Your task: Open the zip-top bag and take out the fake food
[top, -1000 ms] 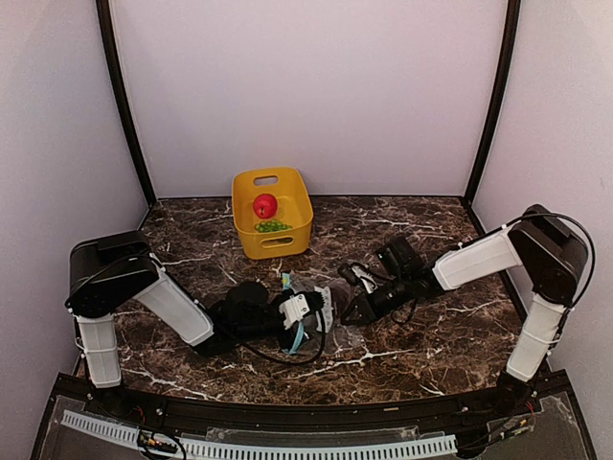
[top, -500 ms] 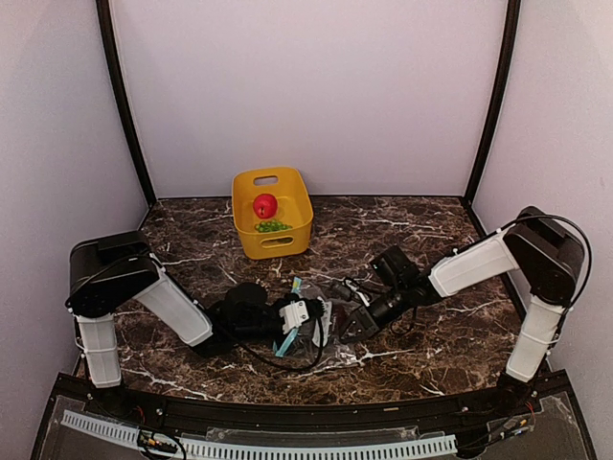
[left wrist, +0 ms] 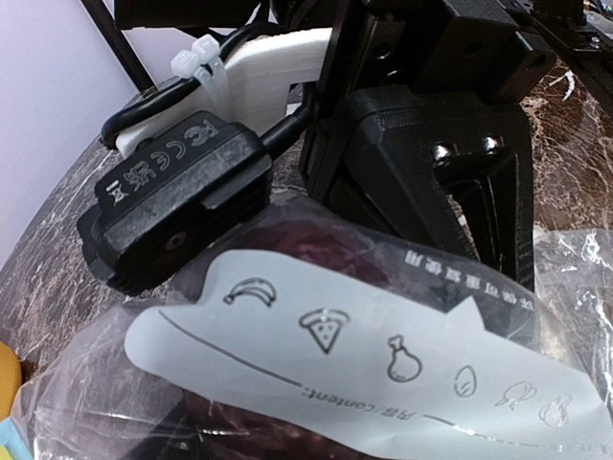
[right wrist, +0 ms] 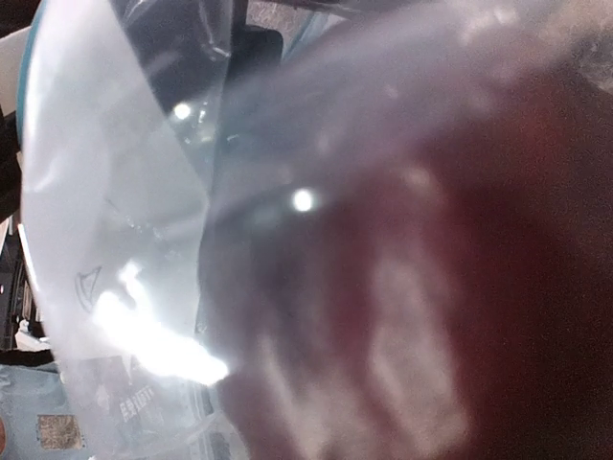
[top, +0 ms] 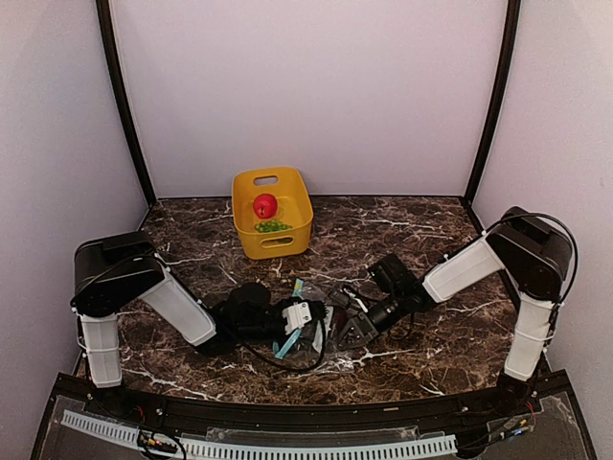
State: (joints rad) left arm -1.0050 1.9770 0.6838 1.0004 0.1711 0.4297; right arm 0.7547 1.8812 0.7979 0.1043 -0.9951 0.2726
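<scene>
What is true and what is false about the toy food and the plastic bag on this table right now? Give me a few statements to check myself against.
1. The red fruit lies in the yellow bin. True.
2. The green grapes are inside the zip-top bag. False: they lie in the yellow bin, next to the red fruit.
3. The zip-top bag is empty. False: a dark purple piece shows through its plastic.
4. The bag's white label carries small drawings of food. True.
</scene>
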